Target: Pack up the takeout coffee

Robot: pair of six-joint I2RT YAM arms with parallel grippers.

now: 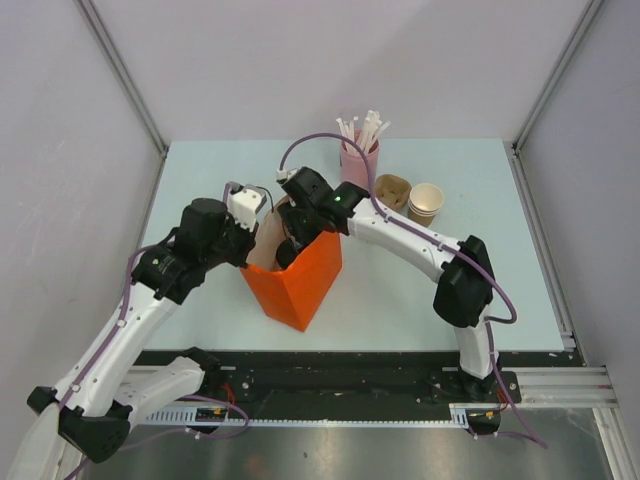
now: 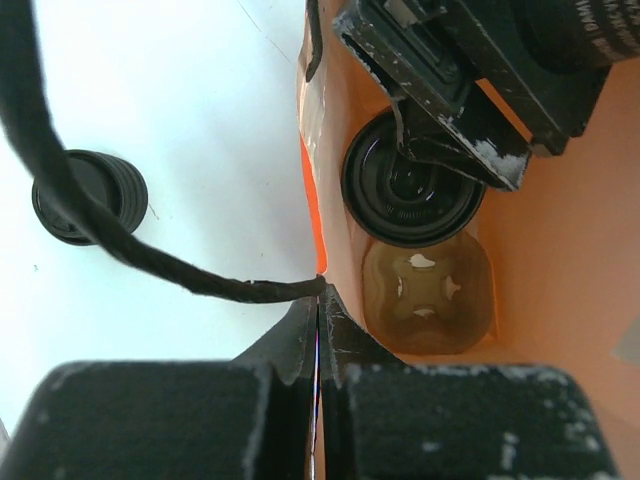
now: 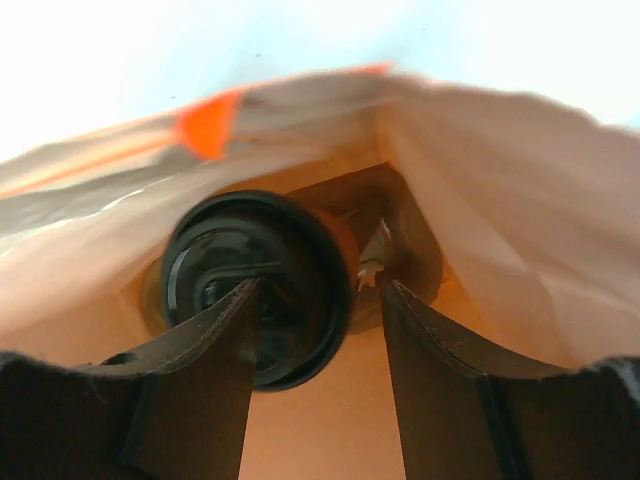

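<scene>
The takeout coffee stands inside the orange paper bag, and only its round black lid shows. My right gripper reaches down into the bag over the lid. It is open: one fingertip lies across the lid and the other stands apart beside it. In the top view the right gripper dips into the bag's mouth. My left gripper is shut on the bag's rim and pinches the thin paper edge. A pulp cup carrier lies on the bag's floor next to the coffee.
Behind the bag stand a pink holder of white straws, another brown pulp carrier and stacked paper cups. A black ribbed round object sits on the table left of the bag. A black cable crosses the left wrist view.
</scene>
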